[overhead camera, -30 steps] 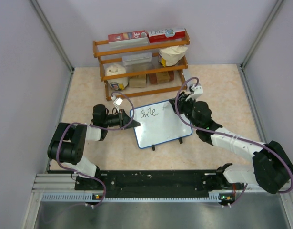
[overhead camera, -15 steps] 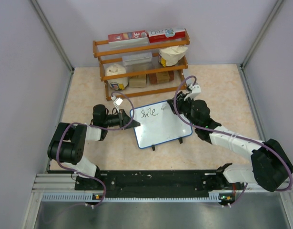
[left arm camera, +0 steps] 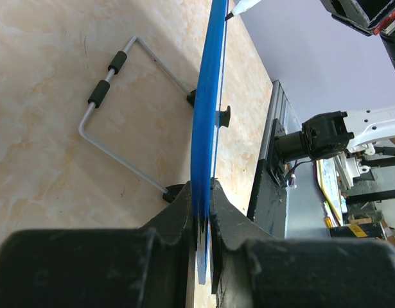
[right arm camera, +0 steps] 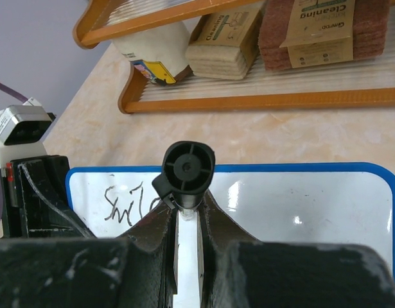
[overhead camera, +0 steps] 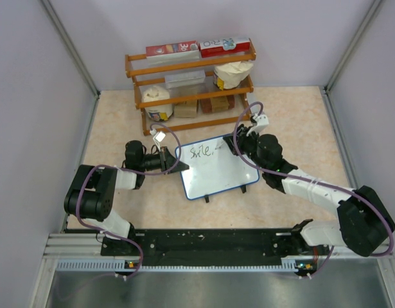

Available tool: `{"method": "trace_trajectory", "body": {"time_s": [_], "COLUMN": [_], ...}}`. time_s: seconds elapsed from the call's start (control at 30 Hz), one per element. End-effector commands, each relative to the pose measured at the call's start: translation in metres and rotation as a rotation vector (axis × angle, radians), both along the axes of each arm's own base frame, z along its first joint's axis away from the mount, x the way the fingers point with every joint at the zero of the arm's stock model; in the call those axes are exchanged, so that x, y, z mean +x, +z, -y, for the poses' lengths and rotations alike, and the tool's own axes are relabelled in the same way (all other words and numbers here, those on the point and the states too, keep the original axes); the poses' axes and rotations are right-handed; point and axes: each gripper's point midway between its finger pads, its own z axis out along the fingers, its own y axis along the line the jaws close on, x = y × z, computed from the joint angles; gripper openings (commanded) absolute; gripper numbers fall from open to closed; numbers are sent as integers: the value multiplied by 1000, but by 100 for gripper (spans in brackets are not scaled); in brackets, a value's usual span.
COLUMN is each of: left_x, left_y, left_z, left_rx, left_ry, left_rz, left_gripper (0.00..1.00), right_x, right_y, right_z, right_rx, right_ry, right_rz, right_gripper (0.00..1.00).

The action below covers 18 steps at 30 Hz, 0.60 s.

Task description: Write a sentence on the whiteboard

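The whiteboard (overhead camera: 223, 172), blue-framed, stands tilted on the table's middle. The sentence (overhead camera: 200, 152) reads only "Smile," at its top left, also seen in the right wrist view (right arm camera: 123, 202). My left gripper (overhead camera: 175, 160) is shut on the board's left edge; in the left wrist view the jaws (left arm camera: 201, 192) pinch the blue frame (left arm camera: 207, 122) edge-on. My right gripper (overhead camera: 241, 142) is shut on a white marker (right arm camera: 188, 168) with a black end. The marker's tip (overhead camera: 218, 147) is at the board's surface right of the comma, also visible in the left wrist view (left arm camera: 241, 6).
A wooden shelf rack (overhead camera: 191, 83) with boxes, sponges and tubs stands just behind the board. A bent wire stand (left arm camera: 107, 128) props the board from behind. Enclosure walls rise on the left and right. The rail with the arm bases runs along the near edge.
My right gripper has shifted slightly left and toward the back with the marker, its tip staying near the board's top middle. The left gripper and board have not moved.
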Motion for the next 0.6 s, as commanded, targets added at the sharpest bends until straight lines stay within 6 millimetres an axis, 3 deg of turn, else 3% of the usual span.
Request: {"method": "trace_trajectory", "body": {"time_s": [0.0,0.57], "left_x": [12,12], "left_y": [-2,-2], "left_z": [-1,-1], "left_rx": [20,20], "left_ry": [37,36], "left_rz": [45,41], "left_gripper": [0,0], "right_x": [3,-2], "right_y": [-2,-10], "right_z": [-2,14], "right_rx": [-16,-34], "right_ry": [8,-47], "right_rz": [-14,-27], "right_gripper": [0,0]}}
